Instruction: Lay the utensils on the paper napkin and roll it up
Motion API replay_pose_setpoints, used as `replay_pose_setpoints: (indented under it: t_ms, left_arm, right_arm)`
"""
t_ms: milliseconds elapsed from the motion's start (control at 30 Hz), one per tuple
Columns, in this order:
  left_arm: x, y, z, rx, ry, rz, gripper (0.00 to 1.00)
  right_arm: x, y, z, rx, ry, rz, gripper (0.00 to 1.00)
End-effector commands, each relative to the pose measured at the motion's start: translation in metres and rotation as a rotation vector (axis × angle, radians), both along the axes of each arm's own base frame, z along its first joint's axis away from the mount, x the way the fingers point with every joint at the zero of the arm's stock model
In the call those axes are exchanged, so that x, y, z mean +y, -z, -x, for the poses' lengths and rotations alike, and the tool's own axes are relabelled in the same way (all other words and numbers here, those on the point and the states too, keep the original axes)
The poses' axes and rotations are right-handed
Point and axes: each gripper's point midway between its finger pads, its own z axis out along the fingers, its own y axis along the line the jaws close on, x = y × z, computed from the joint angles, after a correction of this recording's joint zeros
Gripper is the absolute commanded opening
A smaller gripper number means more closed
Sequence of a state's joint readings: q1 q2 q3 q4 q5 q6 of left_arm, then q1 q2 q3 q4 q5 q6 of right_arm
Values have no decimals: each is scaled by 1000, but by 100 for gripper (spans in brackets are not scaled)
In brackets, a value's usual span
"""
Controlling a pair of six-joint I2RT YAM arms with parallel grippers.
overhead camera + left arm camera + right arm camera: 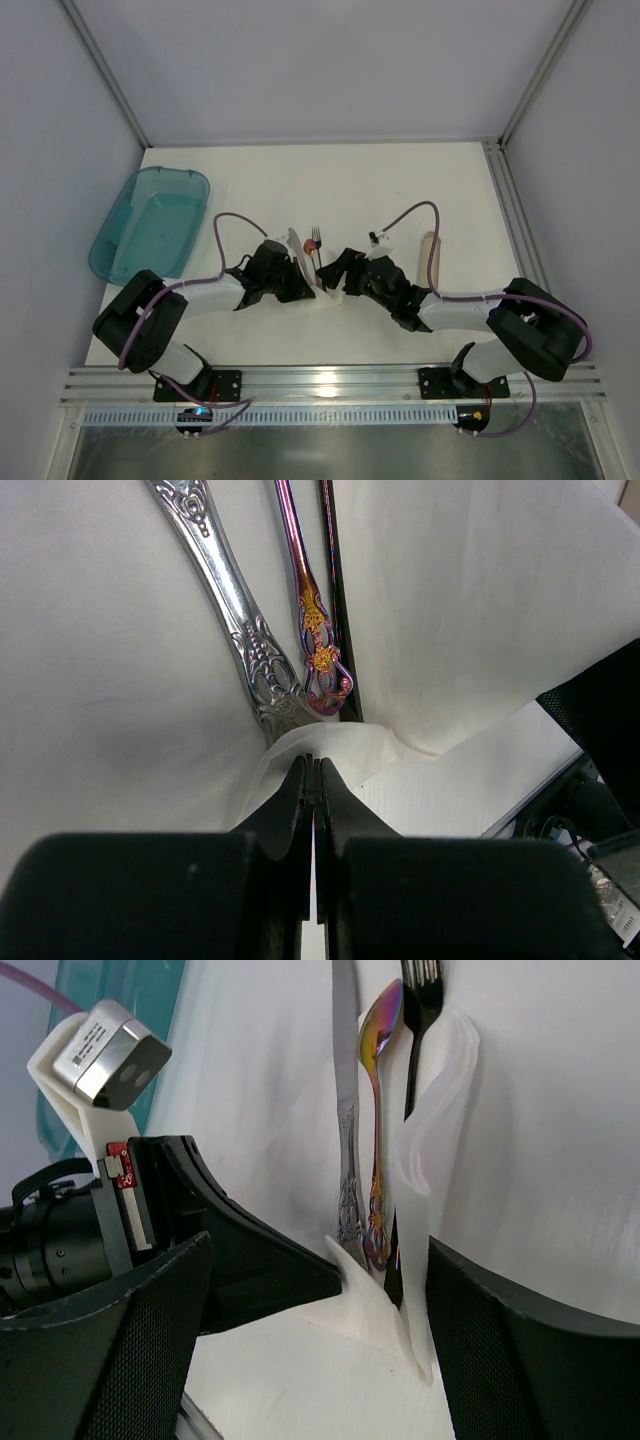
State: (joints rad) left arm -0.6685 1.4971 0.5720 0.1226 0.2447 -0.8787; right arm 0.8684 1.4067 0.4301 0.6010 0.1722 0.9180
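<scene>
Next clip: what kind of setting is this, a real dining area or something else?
Probably a lab test cell, not a dining room: a white table boxed in by plain panels on aluminium framing, with the left arm and right arm bolted at its near edge.

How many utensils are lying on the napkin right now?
3, side by side on the napkin: silver knife nearest the tub, rainbow spoon in the middle, black fork by the lifted edge. None looks hidden.
</scene>
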Motion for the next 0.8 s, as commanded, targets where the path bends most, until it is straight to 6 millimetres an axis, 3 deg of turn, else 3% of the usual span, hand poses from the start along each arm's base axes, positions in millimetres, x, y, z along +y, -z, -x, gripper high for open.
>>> replay_pose_setpoints:
  t_ms: [0,167,467,767]
  left_arm:
    - [-5,-5,-7,-40,4,13,0]
    - [-6,-6,-7,-39,4,13,0]
    - [-4,-5,-7,-40,-2,1,0]
    - [-4,-6,-8,-42,0,-10,0]
  right_arm:
    - [9,-16,-1,-129,-91,42,83]
    - [2,2,6,-135,-149,145,80]
    - [2,35,33,-89,-310,182,72]
    - [0,37,37,-133,-373,206,56]
